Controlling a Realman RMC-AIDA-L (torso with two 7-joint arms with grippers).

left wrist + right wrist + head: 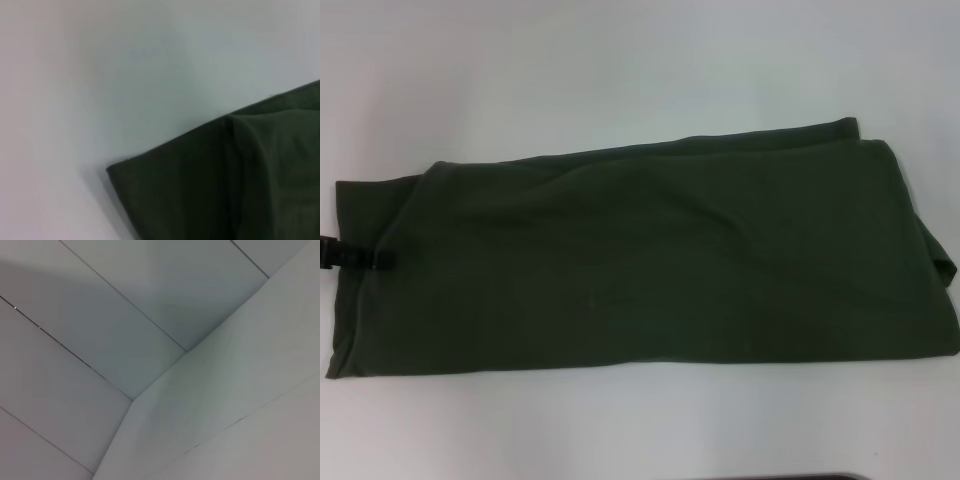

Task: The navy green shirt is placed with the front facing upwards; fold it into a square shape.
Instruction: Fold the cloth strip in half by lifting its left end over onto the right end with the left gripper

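The navy green shirt (640,265) lies folded into a long band across the middle of the table (620,60), reaching from the frame's left edge to its right edge. The left gripper (355,256) sits at the far left, on the shirt's left end. Bare table lies above and below.

Shirt (650,260): solid dark olive green, no print or pattern on the side facing up, same flat green at the corner nearest the left gripper (360,257). Left gripper: black. Table (620,70) all round it: plain white. Right wrist view: only pale grey-white panels (100,315) with thin dark seams.
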